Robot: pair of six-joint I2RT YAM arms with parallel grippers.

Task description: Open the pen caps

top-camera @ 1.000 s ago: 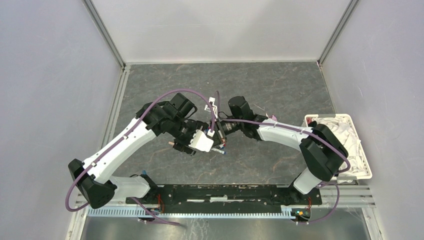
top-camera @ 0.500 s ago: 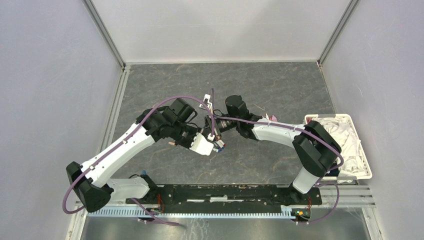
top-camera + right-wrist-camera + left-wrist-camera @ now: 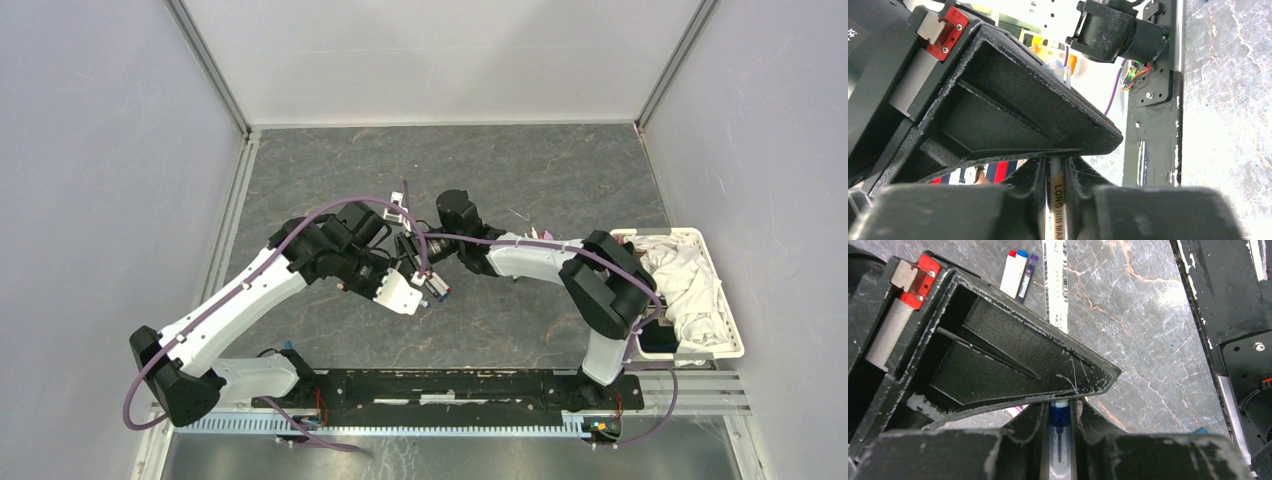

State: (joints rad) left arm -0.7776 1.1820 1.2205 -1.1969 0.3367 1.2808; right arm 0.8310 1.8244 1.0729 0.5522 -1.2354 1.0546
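Observation:
One pen (image 3: 1058, 192), its barrel printed with black lettering, is held between my two grippers above the middle of the table. My right gripper (image 3: 1058, 165) is shut on that barrel. My left gripper (image 3: 1060, 407) is shut on the blue pen cap (image 3: 1060, 419) at the other end, and a pale see-through stretch runs back between its fingers. In the top view the two grippers meet tip to tip, left gripper (image 3: 430, 288) below right gripper (image 3: 420, 262). More pens (image 3: 1018, 274) with red, blue and purple ends lie on the table beyond.
A white basket (image 3: 737, 338) holding white cloth stands at the right edge. The held pen's white printed barrel shows beside the loose pens. The black base rail (image 3: 450, 385) runs along the near edge. Grey walls close in both sides.
My left gripper has shut on the pen's blue end. My right arm has shifted a little to the left, and both arms are now joined at the pen.

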